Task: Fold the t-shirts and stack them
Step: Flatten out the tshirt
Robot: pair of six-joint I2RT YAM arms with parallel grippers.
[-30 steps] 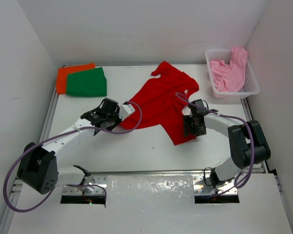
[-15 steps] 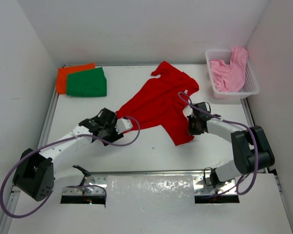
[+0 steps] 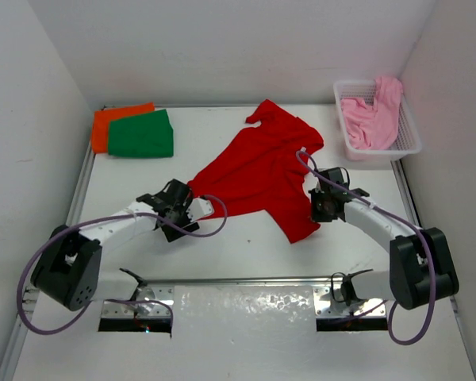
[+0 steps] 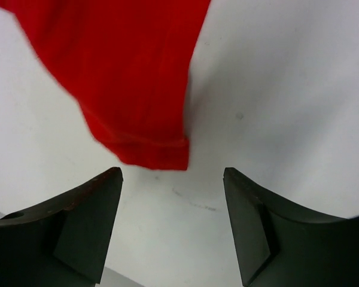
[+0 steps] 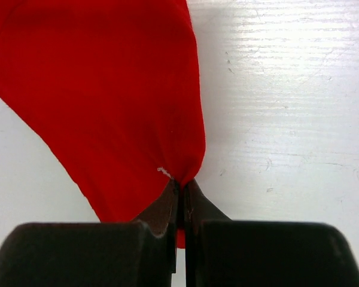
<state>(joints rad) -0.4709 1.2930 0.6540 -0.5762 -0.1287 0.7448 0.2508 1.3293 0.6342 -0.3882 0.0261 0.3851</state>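
The red t-shirt [image 3: 258, 168] lies crumpled and spread across the middle of the table. My right gripper [image 3: 317, 208] is shut on its right edge, and the right wrist view shows the red cloth [image 5: 107, 95] pinched between the closed fingertips of that gripper [image 5: 182, 183]. At the shirt's near-left corner my left gripper [image 3: 184, 205] stands open. In the left wrist view that corner's hem [image 4: 149, 143] lies just ahead of the left gripper [image 4: 172, 173], with only bare table between the fingers. A folded green t-shirt [image 3: 141, 135] rests on a folded orange t-shirt [image 3: 111, 121] at the far left. The pink t-shirt [image 3: 371, 117] sits in the basket.
The white lattice basket [image 3: 408, 141] stands at the far right corner against the right wall. White walls close in the table on the left, back and right. A metal rail runs along the near edge by the arm bases.
My left gripper has opened and come down toward the shirt's near-left corner. My right gripper has shut on the shirt's right edge and risen slightly.
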